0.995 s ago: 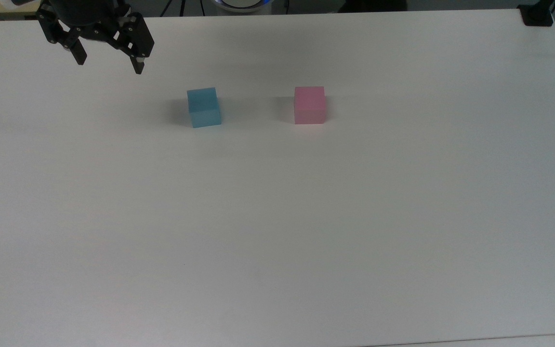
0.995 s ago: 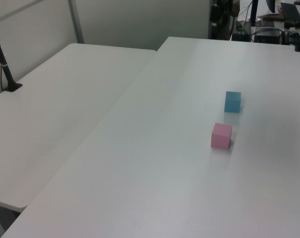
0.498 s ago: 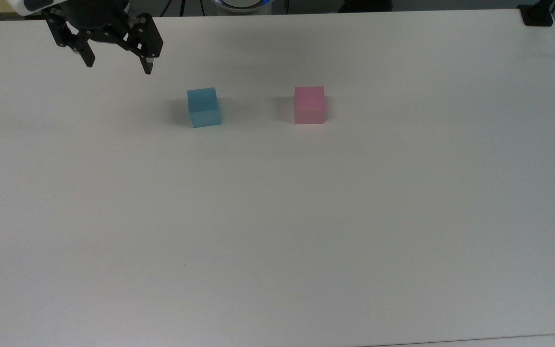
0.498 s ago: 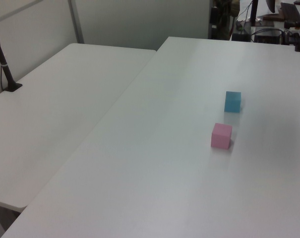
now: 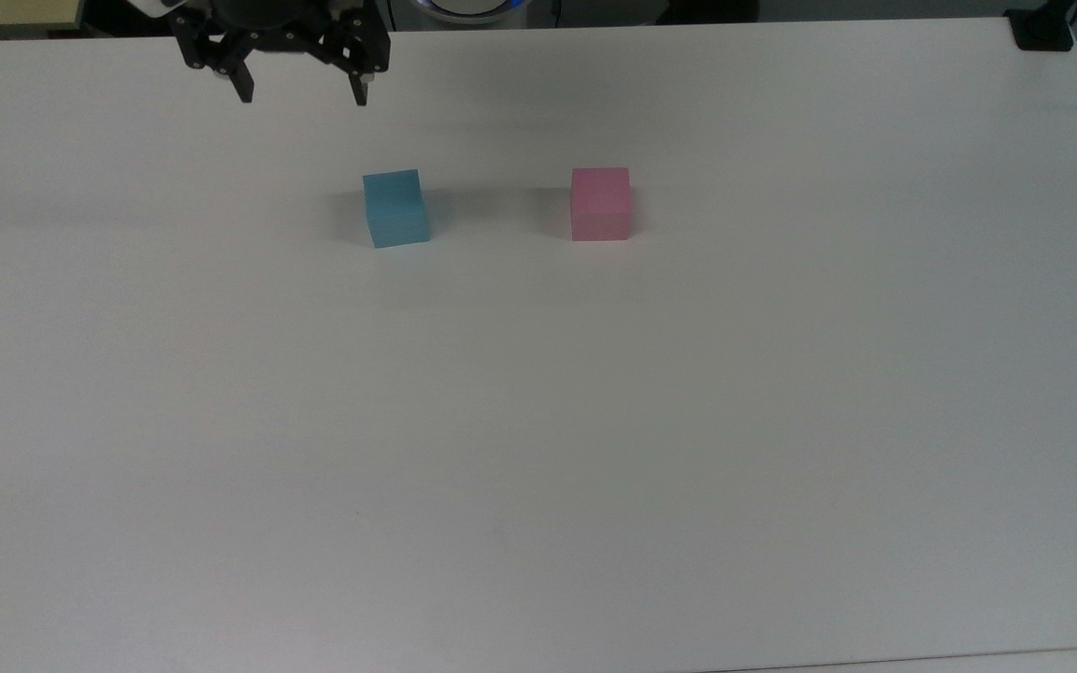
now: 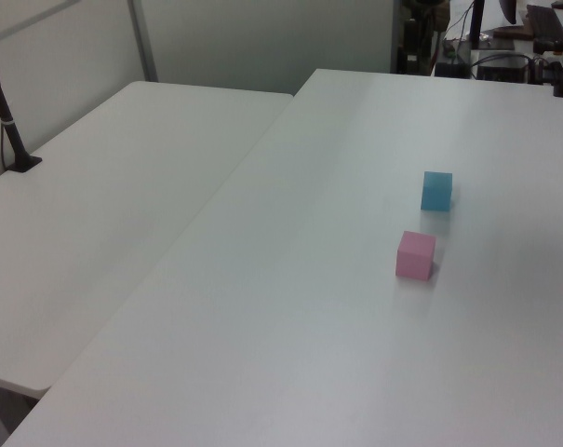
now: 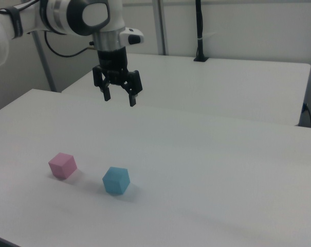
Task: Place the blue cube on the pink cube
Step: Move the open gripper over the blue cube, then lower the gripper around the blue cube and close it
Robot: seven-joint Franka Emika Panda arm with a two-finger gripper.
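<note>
A light blue cube point(image 5: 395, 208) rests on the white table point(image 5: 538, 421), with a pink cube point(image 5: 600, 204) to its right in the top view, a gap between them. Both also appear in the left view, blue cube point(image 6: 436, 190) and pink cube point(image 6: 416, 254), and in the right view, blue cube point(image 7: 116, 180) and pink cube point(image 7: 62, 165). My black gripper point(image 5: 301, 93) hangs open and empty at the top view's upper edge, up and left of the blue cube. In the right view the gripper point(image 7: 120, 98) is high above the table.
A second white table point(image 6: 95, 223) adjoins on the left view's left, carrying a black clamped pole point(image 6: 6, 121). A black clamp point(image 5: 1041, 28) sits at the top view's upper right corner. Equipment and cables point(image 6: 504, 47) stand beyond the far edge in the left view.
My gripper has travelled to the right in the top view, closer to the blue cube, staying open. Both cubes are where they were.
</note>
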